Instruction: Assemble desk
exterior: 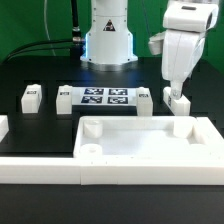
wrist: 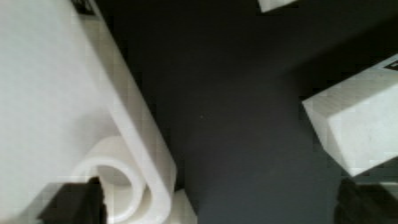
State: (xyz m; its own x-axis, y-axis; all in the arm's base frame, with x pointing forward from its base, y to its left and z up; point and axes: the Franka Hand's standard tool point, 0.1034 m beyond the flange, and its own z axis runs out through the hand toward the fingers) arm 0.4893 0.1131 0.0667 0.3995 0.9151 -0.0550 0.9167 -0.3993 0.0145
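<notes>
The white tray-like desk tabletop (exterior: 150,142) lies at the front of the black table, rim up, with round sockets in its corners. My gripper (exterior: 174,90) hangs open above the table just behind the tabletop's far corner on the exterior view's right. One white leg (exterior: 180,101) lies right below it, not held. Three more legs (exterior: 30,96) (exterior: 65,95) (exterior: 143,96) lie in a row to its left on the exterior view. In the wrist view, the gripper (wrist: 217,206) holds nothing; the tabletop's rim (wrist: 71,110) with a corner socket (wrist: 118,178) lies by one dark finger (wrist: 71,205), and a leg (wrist: 356,122) lies off to the other side.
The marker board (exterior: 105,97) lies flat between the legs in front of the robot base (exterior: 108,40). Long low white border rails (exterior: 40,166) (exterior: 214,140) run along the front and the exterior view's right of the tabletop.
</notes>
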